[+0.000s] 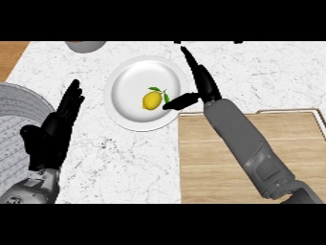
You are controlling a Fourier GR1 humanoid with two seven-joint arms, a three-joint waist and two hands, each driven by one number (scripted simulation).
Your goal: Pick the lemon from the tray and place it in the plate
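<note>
The task looks to be at its release step. The lemon [151, 100] lies on the white plate [134, 76], a little toward the side nearest the right robot hand [206, 86], and nothing shows on the wooden tray [215, 158] below that hand's forearm.

The right robot hand is spread wide and holds nothing. Its fingers run straight away from the robot, past the plate's rim, while its thumb [181, 101] sticks out sideways toward the fruit. The thumb's tip comes to the lemon's green leaf; whether it touches the leaf or stops just beside it cannot be told.

Seen from this hand, the lemon sits just off the thumb tip, on the side facing the left robot hand [52, 134]. That hand rests with straight fingers to the left of the plate, over the marble desk [264, 76], and holds nothing.

The next move probably calls for drawing the right robot hand back toward the tray, lifting the thumb clear so that the lemon is not nudged or rolled.
</note>
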